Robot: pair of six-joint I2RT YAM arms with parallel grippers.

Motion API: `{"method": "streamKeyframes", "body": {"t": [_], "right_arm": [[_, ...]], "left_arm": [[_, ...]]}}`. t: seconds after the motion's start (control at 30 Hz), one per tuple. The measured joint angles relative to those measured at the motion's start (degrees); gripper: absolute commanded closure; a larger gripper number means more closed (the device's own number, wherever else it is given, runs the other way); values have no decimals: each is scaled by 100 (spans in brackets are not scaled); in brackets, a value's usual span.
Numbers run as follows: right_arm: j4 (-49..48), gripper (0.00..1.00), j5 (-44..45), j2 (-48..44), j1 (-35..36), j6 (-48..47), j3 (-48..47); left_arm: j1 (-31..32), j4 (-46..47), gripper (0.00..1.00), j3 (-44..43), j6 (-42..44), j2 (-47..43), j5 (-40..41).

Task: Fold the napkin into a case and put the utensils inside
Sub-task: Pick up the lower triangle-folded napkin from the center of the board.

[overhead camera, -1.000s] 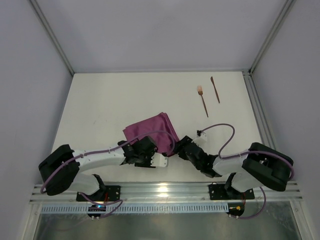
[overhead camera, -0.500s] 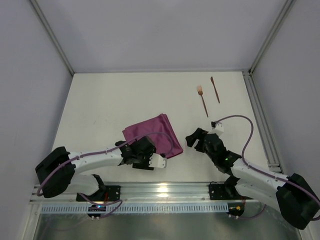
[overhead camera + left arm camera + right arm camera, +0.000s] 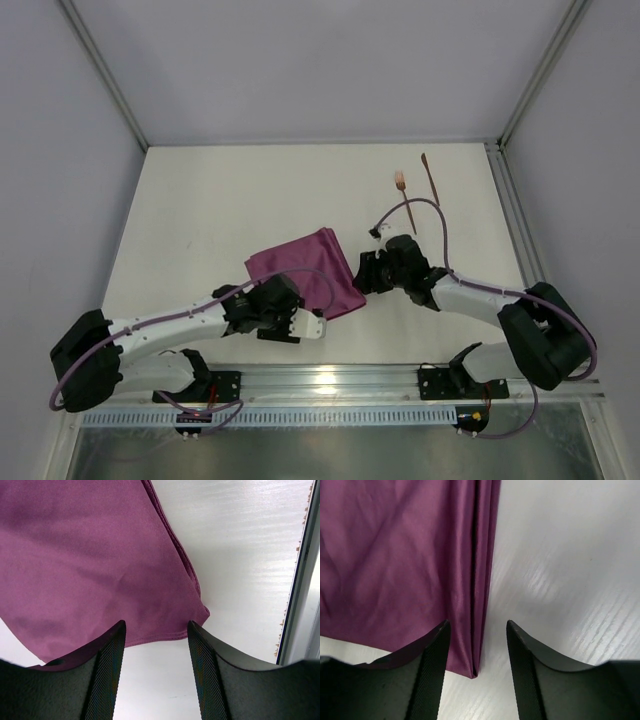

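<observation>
Folded napkin (image 3: 305, 268) flat on the white table (image 3: 200, 200), a tilted four-sided patch a little left of centre, closer to the near rail (image 3: 330, 378) than to the far wall. Right edge stacked in several layers, seen close in the right wrist view as parallel folds ending in a near corner. Astride that layered edge the right gripper (image 3: 477, 627), released, jaws apart: one finger above cloth, the other above bare table, nothing pinched. At the napkin's near edge the left gripper (image 3: 155, 630), likewise released, jaws wide, hem crossing the gap, the near right corner just beside them; touching the cloth or not, cannot tell. Both arms reaching in along the near side, one from the left, one from the right, with the two grippers near each other around that corner. Wide stretch of table from the napkin's far edge to the far wall and out to the left wall. Fork (image 3: 402, 183) and knife (image 3: 431, 178) far right, side by side but apart, lying roughly near to far, well away from the napkin and near the right rail (image 3: 512, 215). Right arm's cable (image 3: 440, 222) looping across the fork's handle in the top view. Both utensils on bare table, outside the cloth. Cloth a flat fold; pocketed or not, cannot tell.
</observation>
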State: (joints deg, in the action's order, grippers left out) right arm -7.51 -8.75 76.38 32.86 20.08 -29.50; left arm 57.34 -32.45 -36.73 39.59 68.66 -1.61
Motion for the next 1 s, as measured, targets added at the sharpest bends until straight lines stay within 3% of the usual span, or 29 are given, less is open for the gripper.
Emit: {"method": "streamKeyframes", "body": {"t": [0.17,0.4,0.63,0.77,0.93,1.0], "right_arm": [[-17,56,-367,428,0,-238,-4],[-232,81,-496,466,2,-238,151],[-645,94,-487,269,-4,131,573],[-726,96,-363,-249,101,570,1054],[-492,96,138,-1027,754,1213,1521],[-345,92,337,-1327,1091,1578,1670]], "left_arm": [[-247,-44,46,195,-31,-511,103],[-1519,9,47,199,-297,-575,177],[-2492,262,46,199,-693,-664,216],[-2715,391,46,168,-894,-627,267],[-2754,540,46,-35,-1036,-321,267],[-2761,570,48,-151,-1073,-136,234]]}}
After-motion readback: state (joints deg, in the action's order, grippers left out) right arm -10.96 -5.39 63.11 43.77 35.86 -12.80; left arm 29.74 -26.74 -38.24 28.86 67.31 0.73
